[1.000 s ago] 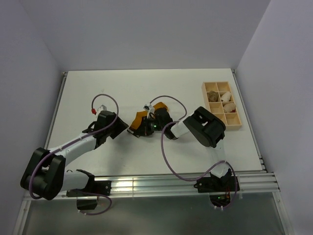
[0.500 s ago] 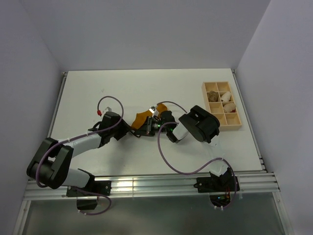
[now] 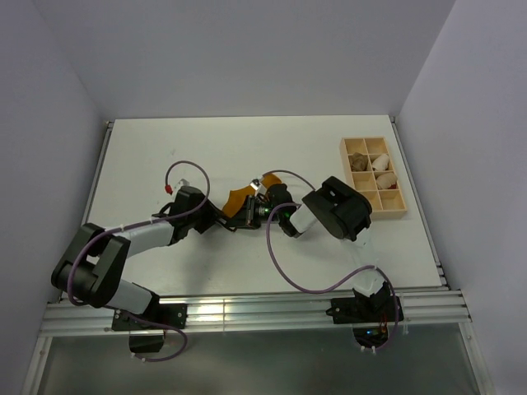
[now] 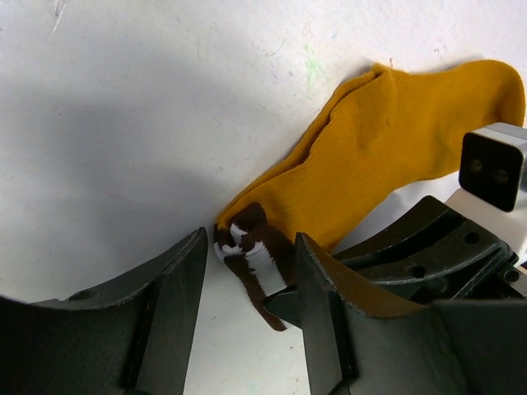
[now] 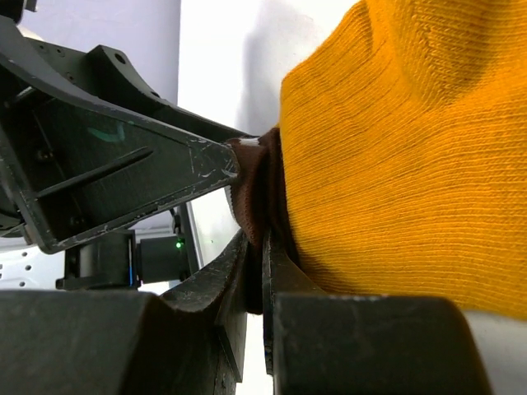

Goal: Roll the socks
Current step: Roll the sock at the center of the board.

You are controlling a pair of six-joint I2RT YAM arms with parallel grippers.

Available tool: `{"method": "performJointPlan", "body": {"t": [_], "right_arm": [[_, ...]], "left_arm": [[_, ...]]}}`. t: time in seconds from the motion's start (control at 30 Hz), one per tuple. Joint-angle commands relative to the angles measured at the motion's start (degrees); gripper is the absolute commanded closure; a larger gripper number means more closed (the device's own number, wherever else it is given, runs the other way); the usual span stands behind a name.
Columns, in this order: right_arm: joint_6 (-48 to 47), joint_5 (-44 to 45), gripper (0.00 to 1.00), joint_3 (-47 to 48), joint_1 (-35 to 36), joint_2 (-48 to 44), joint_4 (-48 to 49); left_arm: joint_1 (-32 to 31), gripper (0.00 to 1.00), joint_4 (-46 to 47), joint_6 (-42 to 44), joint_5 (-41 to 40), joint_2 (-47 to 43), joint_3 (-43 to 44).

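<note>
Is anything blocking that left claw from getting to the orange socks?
Nothing visible. The left gripper stands open, its fingers either side of the socks at their striped cuffs, which the right gripper pinches too.

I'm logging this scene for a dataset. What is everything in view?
socks: two, mustard-orange with brown-and-white striped cuffs, mid-table.
tray: one, light wood, compartmented, on the table's right side.
bundles: at least three, two cream-white and one brownish, in the tray's compartments.
table: one, white.
cables: purple, looping from both arms.
left pincer: black, open, fingers either side of the socks' cuffs.
right pincer: black, shut on the socks by the cuffs.
</note>
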Motion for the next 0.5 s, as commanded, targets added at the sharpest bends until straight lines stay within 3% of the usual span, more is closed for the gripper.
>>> {"method": "performJointPlan", "body": {"t": [0.0, 0.3, 0.47], "right_arm": [[-4.3, 1.3, 1.00, -0.5, 0.4, 0.8, -12.0], [-7.4, 3.0, 0.97, 0.9, 1.1, -1.1, -17.6], [-15.4, 6.7, 0.89, 2.0, 1.7, -6.0, -25.8]], "left_arm": [[-0.3, 0.48, -0.5, -0.9, -0.8, 1.1, 1.1], [-0.6, 0.62, -2.0, -0.9, -0.6, 3.4, 1.9], [-0.6, 0.82, -4.7, 0.2, -1.5, 3.6, 3.4]]}}
